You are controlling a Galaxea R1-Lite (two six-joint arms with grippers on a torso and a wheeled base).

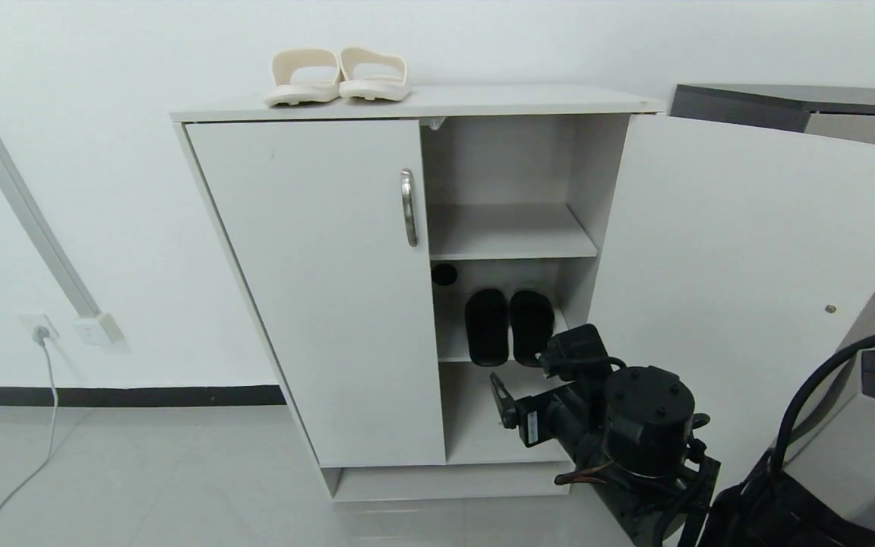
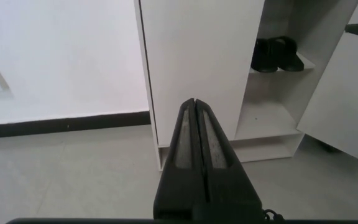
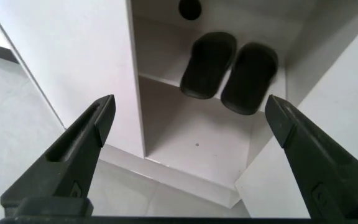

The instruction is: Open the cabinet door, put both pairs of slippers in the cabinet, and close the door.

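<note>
Shows the right arm (image 1: 646, 418) low on the robot's right, forearm extended forward and toward the left. Presents the right tool (image 3: 189, 106) with both fingers (image 3: 73, 155) spread wide apart, empty. Presents the left tool (image 2: 193, 112) angled forward and downward, fingertips (image 2: 189, 109) pressed flat together along their full length, empty.

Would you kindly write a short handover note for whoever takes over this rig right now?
Left end effector: shut, empty, low in front of the cabinet.
Right end effector: open, empty, facing the open compartment.
Right door open; left door shut.
Done: black slippers on the second shelf down.
To do: beige slippers, on the cabinet top, go inside; then close the door.
</note>
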